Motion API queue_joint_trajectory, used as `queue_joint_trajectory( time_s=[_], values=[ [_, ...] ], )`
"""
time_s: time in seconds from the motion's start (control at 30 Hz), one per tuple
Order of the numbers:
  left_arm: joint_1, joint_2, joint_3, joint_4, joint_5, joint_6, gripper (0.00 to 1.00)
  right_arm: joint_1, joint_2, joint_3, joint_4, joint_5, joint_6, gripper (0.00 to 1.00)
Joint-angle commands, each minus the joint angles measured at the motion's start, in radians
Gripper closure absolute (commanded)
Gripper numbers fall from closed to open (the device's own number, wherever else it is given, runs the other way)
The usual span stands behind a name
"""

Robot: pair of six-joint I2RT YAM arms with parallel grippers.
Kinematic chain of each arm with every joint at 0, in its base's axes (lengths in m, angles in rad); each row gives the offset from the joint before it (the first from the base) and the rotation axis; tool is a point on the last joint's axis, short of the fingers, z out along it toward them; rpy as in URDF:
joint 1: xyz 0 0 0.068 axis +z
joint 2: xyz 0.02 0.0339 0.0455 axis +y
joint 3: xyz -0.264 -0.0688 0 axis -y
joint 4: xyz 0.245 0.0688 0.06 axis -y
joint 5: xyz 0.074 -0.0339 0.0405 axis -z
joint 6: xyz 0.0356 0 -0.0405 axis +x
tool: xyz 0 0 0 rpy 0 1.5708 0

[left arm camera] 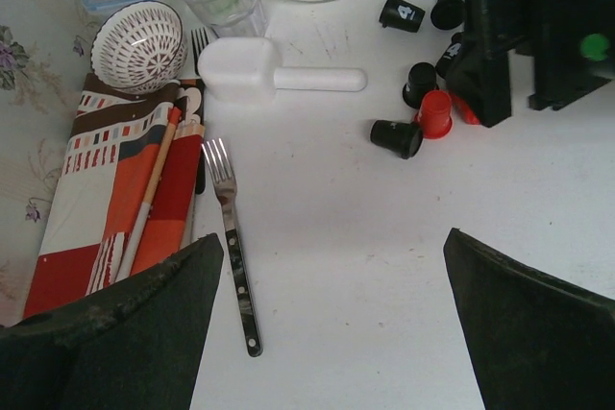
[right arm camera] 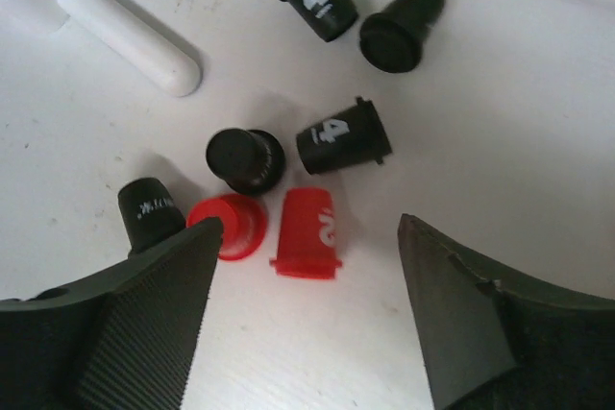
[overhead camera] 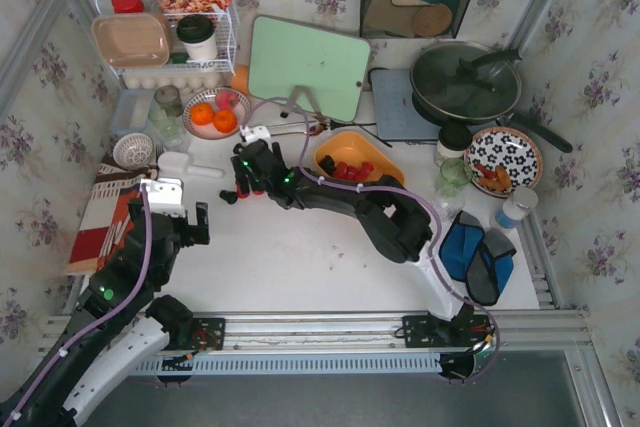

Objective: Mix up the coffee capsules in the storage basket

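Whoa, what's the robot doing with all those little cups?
It's working with coffee capsules. The right fingers hang open over a bunch of black and red ones lying loose on the table, gripping none. A few red ones sit in the orange basket. The left fingers are open too, holding nothing.

Bright, even, diffuse light from above in all three views. Only soft, short shadows: faint grey under the capsules (right arm camera: 306, 233) in the right wrist view, and beside the fork (left arm camera: 231, 237) in the left. White table (left arm camera: 384, 266) close to washed out, with little texture. Faint sheen on the pan lid (overhead camera: 450, 87) at 1 o'clock of the top view. Dark fingers (left arm camera: 115, 333) at 6 o'clock near-black, slightly soft. Sharp elsewhere; slight bowing at top-view edges.
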Motion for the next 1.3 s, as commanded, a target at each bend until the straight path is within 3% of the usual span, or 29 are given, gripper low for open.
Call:
queue_joint_trajectory(
  time_s=[0.0,0.1,0.63,0.77,0.87,1.03,1.27],
  values=[
    [0.001,-0.008,-0.001,0.035,0.003,-0.01,0.01,-0.001,0.093,0.137,-0.149,-0.038,-0.007,0.26],
    [0.001,-0.015,-0.003,0.038,0.007,-0.012,0.01,-0.001,0.135,0.206,-0.227,-0.013,0.0,0.37],
    [0.002,-0.028,-0.006,0.036,0.01,-0.013,0.0,-0.016,0.261,0.37,-0.304,-0.066,-0.019,0.47],
    [0.002,-0.027,-0.006,0.036,0.01,-0.013,0.01,-0.027,0.274,0.377,-0.306,-0.079,-0.012,0.62],
    [0.001,-0.026,-0.007,0.037,0.01,-0.013,0.0,-0.03,0.275,0.375,-0.308,-0.09,-0.01,0.64],
    [0.002,-0.025,-0.007,0.037,0.01,-0.013,0.01,-0.029,0.222,0.347,-0.285,-0.112,-0.004,0.73],
    [0.004,-0.025,-0.007,0.038,0.004,-0.012,0.01,-0.03,-0.006,0.13,-0.128,-0.09,0.011,0.74]
  ],
)
